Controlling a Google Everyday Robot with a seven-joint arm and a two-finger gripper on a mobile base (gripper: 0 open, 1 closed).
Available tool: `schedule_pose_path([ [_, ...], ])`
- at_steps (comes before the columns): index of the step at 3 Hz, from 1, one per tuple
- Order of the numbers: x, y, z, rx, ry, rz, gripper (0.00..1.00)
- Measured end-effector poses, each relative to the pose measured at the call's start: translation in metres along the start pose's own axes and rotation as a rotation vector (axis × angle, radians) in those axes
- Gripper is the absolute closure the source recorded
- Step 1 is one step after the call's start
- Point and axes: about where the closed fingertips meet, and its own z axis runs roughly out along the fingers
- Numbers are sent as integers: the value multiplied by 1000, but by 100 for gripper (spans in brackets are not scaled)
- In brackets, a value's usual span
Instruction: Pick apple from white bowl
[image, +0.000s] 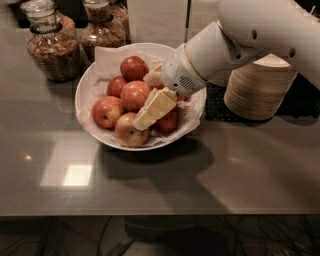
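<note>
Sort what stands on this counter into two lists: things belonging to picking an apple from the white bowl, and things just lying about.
In the job: the apple; the white bowl; the gripper, down in the bowl among the apples.
Lying about: a glass jar; a second glass jar beside it; the stack of beige bowls.
</note>
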Motion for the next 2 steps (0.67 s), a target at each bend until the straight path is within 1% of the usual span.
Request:
schedule_pose_path([
  [1, -5, -3, 2, -9, -2, -3, 24],
  [2, -29, -17, -9, -23, 10, -33, 24],
])
